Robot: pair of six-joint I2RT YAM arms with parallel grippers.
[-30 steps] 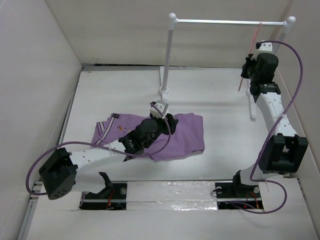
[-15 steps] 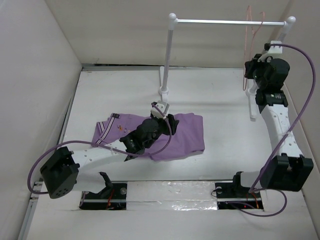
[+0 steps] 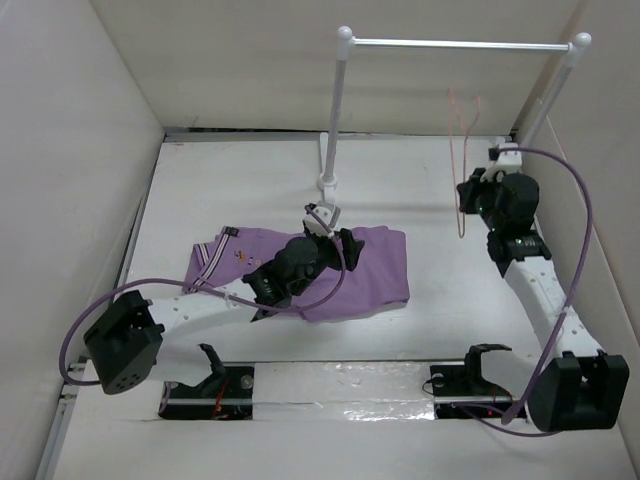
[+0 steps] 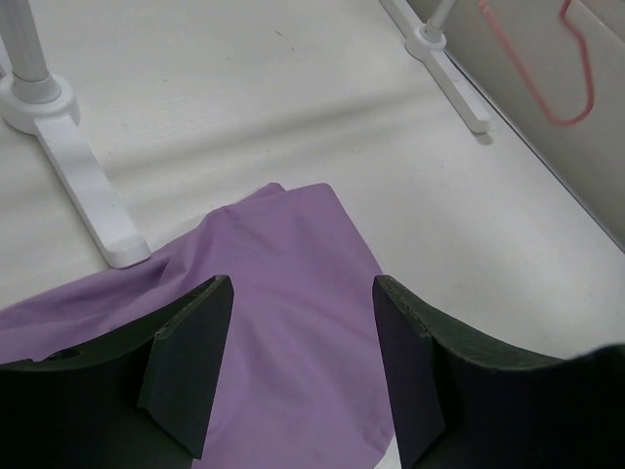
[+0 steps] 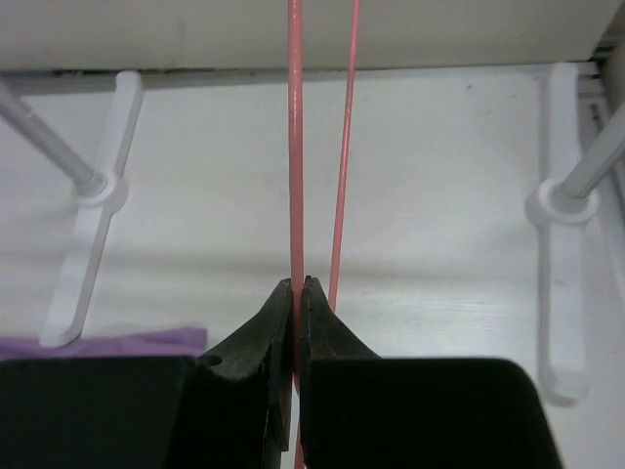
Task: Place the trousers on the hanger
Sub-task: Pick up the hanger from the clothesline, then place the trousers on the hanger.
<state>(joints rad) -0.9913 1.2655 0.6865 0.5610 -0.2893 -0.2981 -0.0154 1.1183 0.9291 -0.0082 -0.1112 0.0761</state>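
The light purple trousers [image 3: 350,270] lie flat on the table left of centre, striped waistband [image 3: 207,262] at the left end. My left gripper [image 3: 345,243] is open well above them; in the left wrist view its fingers [image 4: 190,362] straddle purple cloth [image 4: 283,322] with nothing between them. My right gripper [image 3: 466,197] is shut on the thin pink-red wire hanger [image 3: 460,160] and holds it in the air, off the rail, at the right. In the right wrist view the jaws pinch one wire [image 5: 295,147], with a second wire just right of it.
A white two-post rail stand with a silver bar [image 3: 460,44] stands at the back; its left post foot [image 3: 326,170] is just behind the trousers, and the right post [image 3: 545,100] is by the right wall. White walls close in on both sides.
My right arm has lifted the hanger off the rail and carried it left and down toward the table's middle. The left arm and trousers have barely moved.
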